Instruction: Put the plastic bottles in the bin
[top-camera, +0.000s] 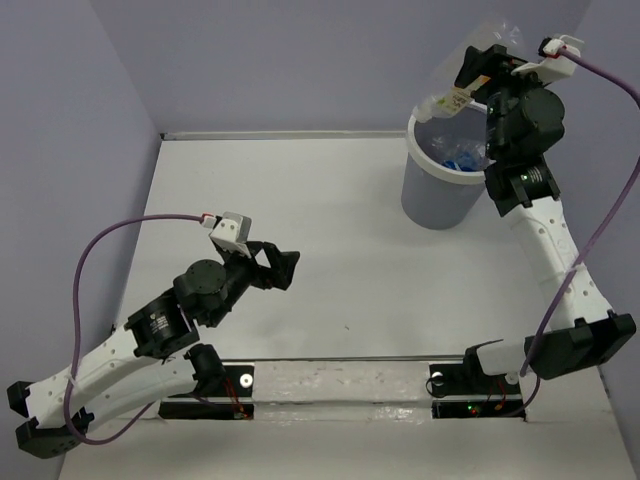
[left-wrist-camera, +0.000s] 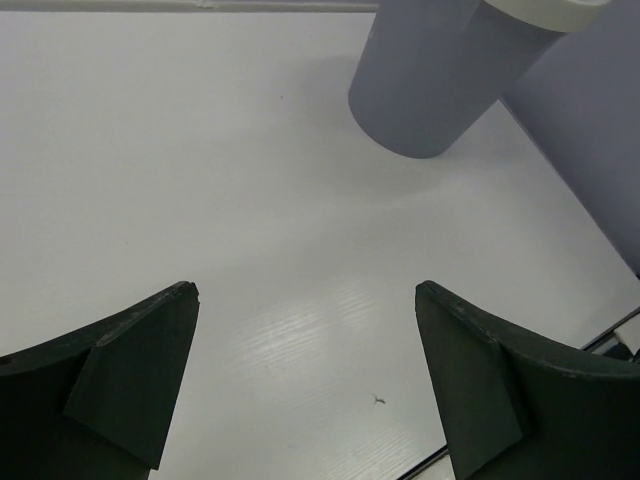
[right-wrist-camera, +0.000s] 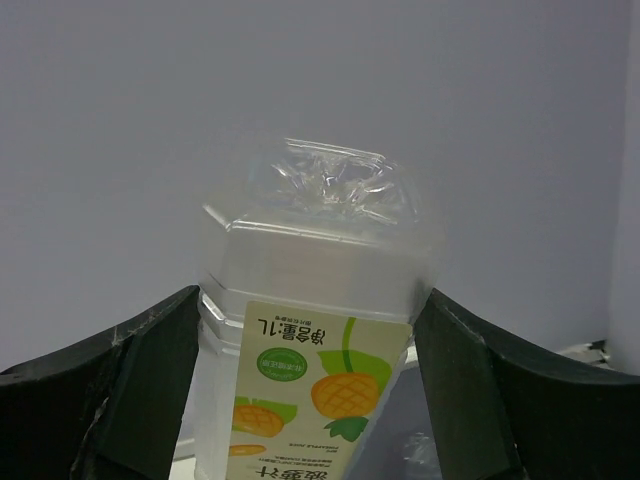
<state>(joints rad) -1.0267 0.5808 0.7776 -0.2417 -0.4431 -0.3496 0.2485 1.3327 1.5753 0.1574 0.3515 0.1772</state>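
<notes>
the right pincer (right-wrist-camera: 308, 300) is clenched on the large plastic bottle (right-wrist-camera: 315, 340), with its two dark fingers (right-wrist-camera: 130, 390) pressing the clear walls from either side. the bottle fills the gap between them. its crumpled, star-shaped end points away from the wrist, and its yellowish label (right-wrist-camera: 310, 390) with pineapple drawings lies nearer the palm, the print upside down in the wrist view. past the bottle's far end there is only plain lilac-grey wall (right-wrist-camera: 120, 120).

in the top view this pincer hangs raised by the far side of the bin (top-camera: 440, 195), which stands upright just below the fingers. the label shows against the white rim. whether the bottle is fully over the opening or partly past the rim, i cannot tell. down inside the bin, beneath the pincer, lie small plastic bottles (top-camera: 462, 155) with blue labels, but their number is not clear.

the left pincer (left-wrist-camera: 305, 290) is released, its jaws spread wide with nothing between them. only bare white table (left-wrist-camera: 200, 160) lies under and ahead of it. from its own camera the bin stands well ahead of the fingertips and off to the right, showing its grey tapered side and a slice of white rim. a tiny dark speck (left-wrist-camera: 378, 400) lies on the table below the gap, closer to the right finger than the left. in the top view this pincer is well apart from the bin and from the other pincer.
</notes>
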